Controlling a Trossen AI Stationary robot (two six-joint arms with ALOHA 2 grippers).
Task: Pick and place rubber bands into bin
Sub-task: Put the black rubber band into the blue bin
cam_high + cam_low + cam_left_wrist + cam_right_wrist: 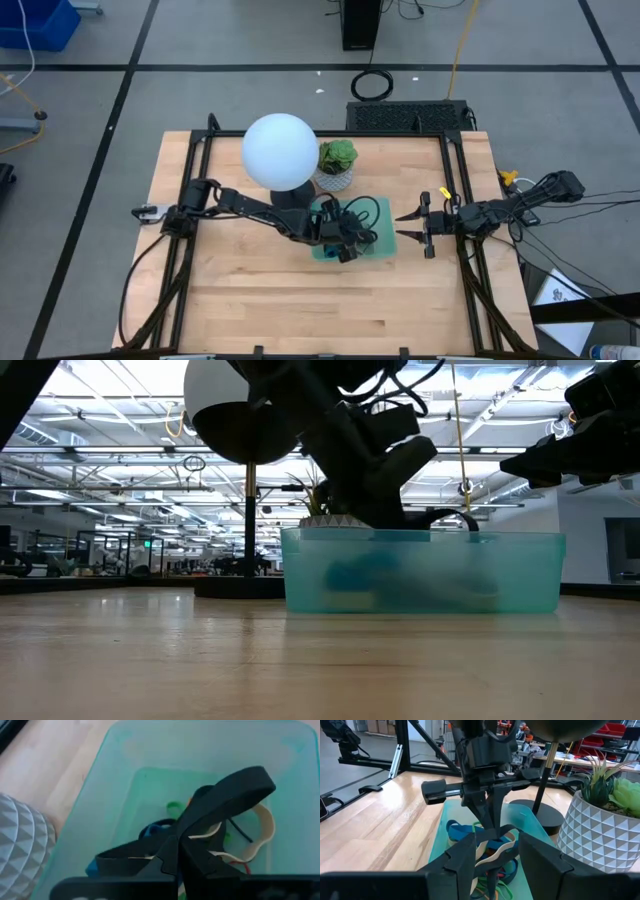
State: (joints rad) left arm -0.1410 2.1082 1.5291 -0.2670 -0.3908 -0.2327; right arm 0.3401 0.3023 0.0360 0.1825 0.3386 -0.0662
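1. The bin (383,247) sat flat at the centre of the tabletop (250,290), holding tangled rubber bands (485,851) with no shared long axis.
2. The left gripper (348,243) hung over the bin, fingers clenched.
3. The right gripper (408,226) waited just right of the bin, fingers released.
4. The room beyond was an open workshop with ceiling lights; no writing was legible.

— What do your arms look like from above?

— You see two dark, slim jointed arms, the left arm (245,204) and the right arm (510,208), both trailing black cables off the table's sides.

— And the fingers?

— Your left gripper (200,837) has matte black, angular, tapering fingers.
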